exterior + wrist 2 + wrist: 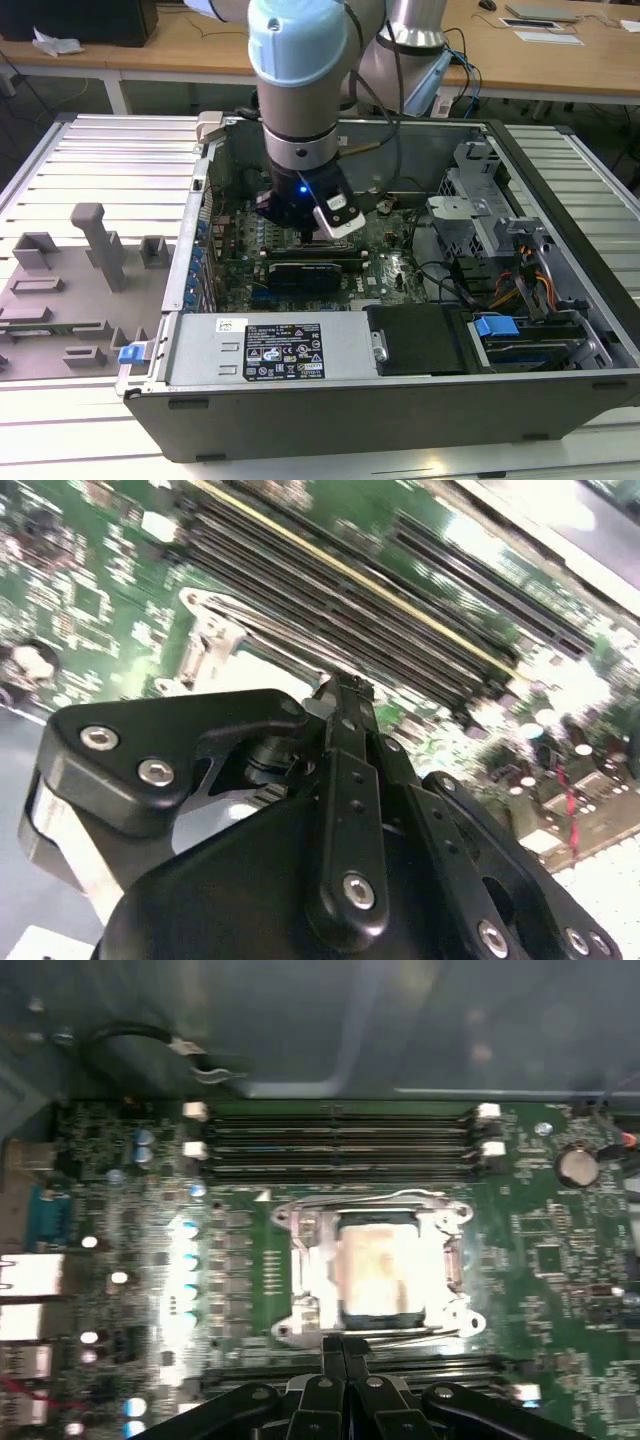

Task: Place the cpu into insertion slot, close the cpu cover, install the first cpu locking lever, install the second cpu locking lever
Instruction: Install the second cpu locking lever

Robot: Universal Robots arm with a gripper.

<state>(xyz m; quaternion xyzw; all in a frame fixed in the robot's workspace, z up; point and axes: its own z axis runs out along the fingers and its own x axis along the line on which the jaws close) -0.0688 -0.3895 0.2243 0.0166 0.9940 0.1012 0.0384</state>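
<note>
Arm (300, 80): drops from the upper centre of the exterior view into the open case (400, 400), its wrist low over the board (395, 268).
Gripper (308, 232): fingers pressed together with nothing between them – the closed tips show at the lower centre in the first wrist view (343, 1345) and mid-frame in the second wrist view (345, 690).
Gripper position: tips sit just at the edge of the slot's metal frame, on the side facing one bank of memory slots; whether they touch metal cannot be told.
Slot (375, 1270): centre of the first wrist view, on the green board, between two banks of memory slots (340, 1140).
Cpu (378, 1272): pale square face lies inside the slot, level, under strong glare.
Cover (445, 1260): bright metal frame lies flat around the cpu – closed over the slot.
Levers (395, 1198): thin wire bars run along two sides of the frame; whether they are latched cannot be told.
Slot corner (215, 630): a silvery corner piece shows in the upper left of the second wrist view, beside the memory slots (400, 590).
Surroundings: grey fixture blocks (100, 245) lie at the exterior view's left, well apart from the case; silver-grey power supply (285, 350) along the case's near edge.
</note>
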